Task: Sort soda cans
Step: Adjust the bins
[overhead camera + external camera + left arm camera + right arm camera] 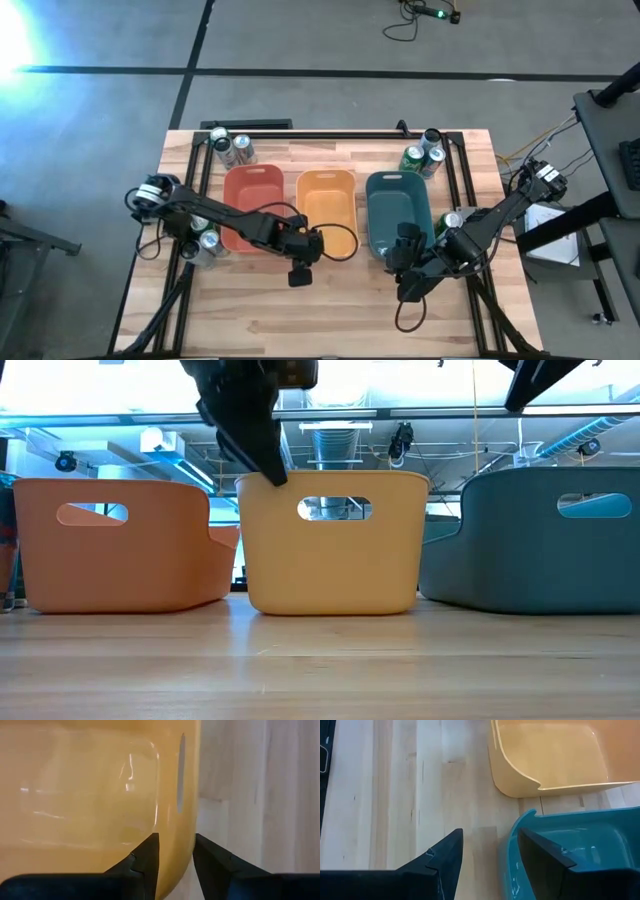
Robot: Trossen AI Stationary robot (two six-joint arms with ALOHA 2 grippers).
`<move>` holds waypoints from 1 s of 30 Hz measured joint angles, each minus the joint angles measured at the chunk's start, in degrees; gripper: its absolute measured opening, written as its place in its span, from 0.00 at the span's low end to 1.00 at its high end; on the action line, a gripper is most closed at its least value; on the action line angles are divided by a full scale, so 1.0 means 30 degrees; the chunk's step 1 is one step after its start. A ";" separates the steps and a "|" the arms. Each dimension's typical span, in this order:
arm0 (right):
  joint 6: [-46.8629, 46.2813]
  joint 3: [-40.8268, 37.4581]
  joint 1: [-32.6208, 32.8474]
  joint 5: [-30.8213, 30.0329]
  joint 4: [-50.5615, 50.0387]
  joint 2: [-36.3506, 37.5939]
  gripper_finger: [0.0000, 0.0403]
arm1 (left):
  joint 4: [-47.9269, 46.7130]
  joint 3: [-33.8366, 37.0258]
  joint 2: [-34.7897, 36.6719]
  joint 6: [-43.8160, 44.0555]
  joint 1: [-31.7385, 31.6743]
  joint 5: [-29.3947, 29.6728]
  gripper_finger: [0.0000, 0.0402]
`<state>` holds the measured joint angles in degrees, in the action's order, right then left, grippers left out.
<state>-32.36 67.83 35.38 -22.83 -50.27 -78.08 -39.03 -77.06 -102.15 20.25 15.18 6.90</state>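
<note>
Three plastic bins stand in a row across the middle of the wooden counter (330,310): a red bin (250,208) on the left, an orange bin (327,212) in the centre and a teal bin (398,213) on the right, all close together. Each has a slot handle in its end wall. Grey floor (300,40) surrounds the counter, with a cable (405,20) lying on it.
</note>
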 joint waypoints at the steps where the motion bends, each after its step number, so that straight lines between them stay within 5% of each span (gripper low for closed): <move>1: 0.0000 0.0000 0.0000 -0.0212 0.0004 0.0000 0.46 | 0.0200 0.0000 0.0197 0.0049 0.0000 0.0000 0.27; 8: 0.0117 0.0428 0.0000 -0.0950 0.0035 0.0000 0.49 | -0.1178 -0.0015 0.1795 0.1181 -0.0030 0.0327 0.37; 18: -0.0037 0.0474 -0.0018 -0.0962 0.0005 0.0000 0.50 | -0.5881 -0.0036 0.4304 0.7018 0.0197 0.1042 0.43; 30: -0.0352 0.0437 -0.0051 -0.1069 0.0066 0.0000 0.50 | -0.7473 0.0124 0.2246 0.9736 0.0091 0.0452 0.43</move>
<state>-33.42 69.14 35.22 -26.04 -50.07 -78.08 -61.45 -76.69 -95.41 49.46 15.45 8.25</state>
